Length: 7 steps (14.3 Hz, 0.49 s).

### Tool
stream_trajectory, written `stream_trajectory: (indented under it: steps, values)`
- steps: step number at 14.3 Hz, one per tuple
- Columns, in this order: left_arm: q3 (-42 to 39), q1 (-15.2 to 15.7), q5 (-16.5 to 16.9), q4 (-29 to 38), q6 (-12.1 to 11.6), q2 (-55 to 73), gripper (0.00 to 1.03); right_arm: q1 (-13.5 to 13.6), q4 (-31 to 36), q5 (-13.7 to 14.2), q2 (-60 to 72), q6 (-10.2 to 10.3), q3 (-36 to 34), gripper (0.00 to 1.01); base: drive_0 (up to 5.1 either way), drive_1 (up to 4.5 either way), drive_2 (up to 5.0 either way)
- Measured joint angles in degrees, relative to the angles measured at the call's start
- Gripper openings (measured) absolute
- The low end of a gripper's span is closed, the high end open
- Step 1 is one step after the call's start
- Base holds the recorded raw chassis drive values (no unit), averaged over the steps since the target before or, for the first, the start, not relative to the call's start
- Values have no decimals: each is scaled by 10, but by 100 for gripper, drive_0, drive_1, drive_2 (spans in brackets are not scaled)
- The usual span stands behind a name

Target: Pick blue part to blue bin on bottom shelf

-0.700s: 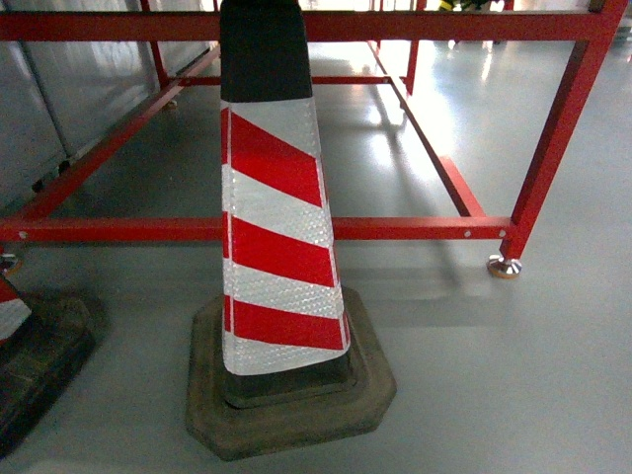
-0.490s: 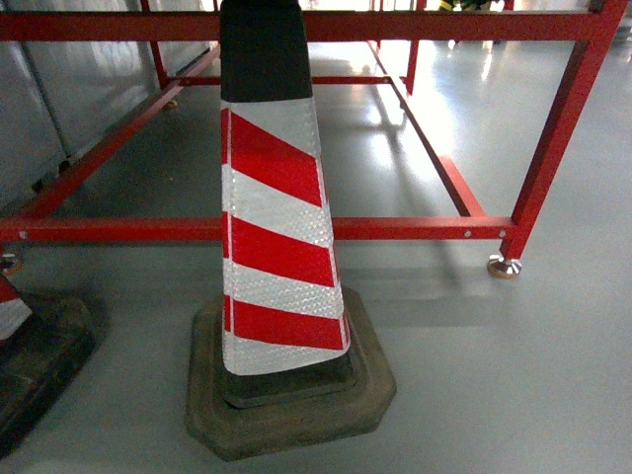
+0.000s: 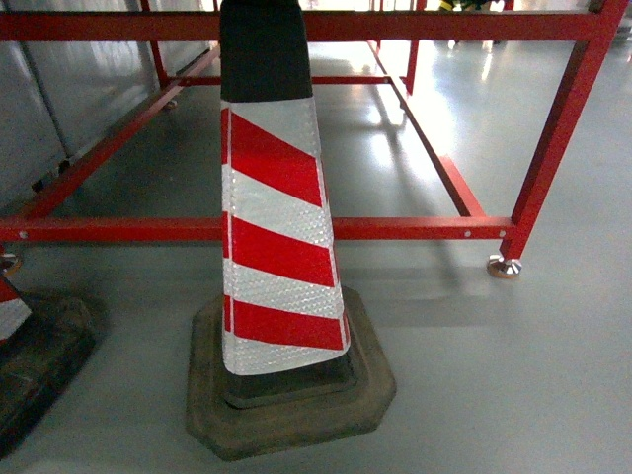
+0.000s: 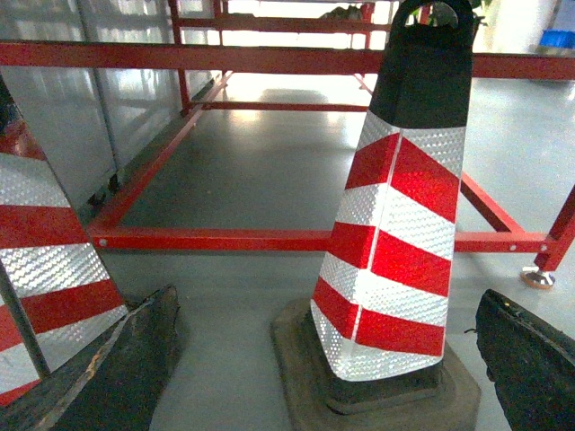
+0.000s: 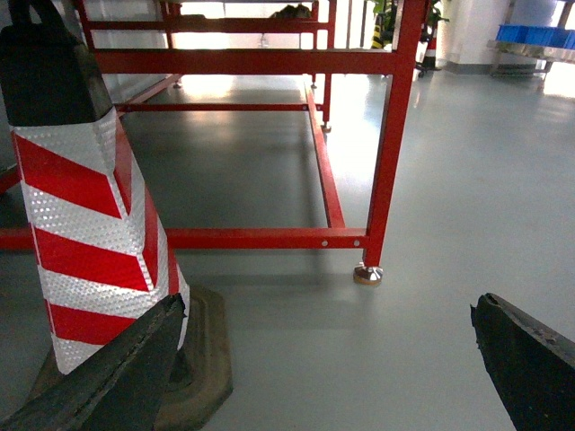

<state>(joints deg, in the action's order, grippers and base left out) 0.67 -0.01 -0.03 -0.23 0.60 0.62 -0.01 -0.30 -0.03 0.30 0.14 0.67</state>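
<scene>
- While both arms hang low over the grey floor, the left gripper and the right gripper are spread wide and hold nothing.
- Close ahead stands a red and white cone on a dark base.
- Behind it is a red frame.
- Far off sits a blue bin; it is seen in both wrist views.

No text, label, brand or number can be read in any view. The only sign-like marking is the slanted red-and-white reflective banding on the tall black-topped traffic cone — a warning pattern, not lettering. The same banding shows on a second striped cone at the left edge of the left wrist view. The red-painted steel frame carries bolts but no plate or sticker — its bars are plain paint.
</scene>
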Motion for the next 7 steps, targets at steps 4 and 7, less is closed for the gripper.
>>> stream_trajectory:
  steps: [4, 7]
  values:
    - [0, 0, 0, 0, 0, 0, 98, 0, 0, 0, 0, 0, 0, 98, 0, 0, 0]
    - [0, 0, 0, 0, 0, 0, 98, 0, 0, 0, 0, 0, 0, 98, 0, 0, 0]
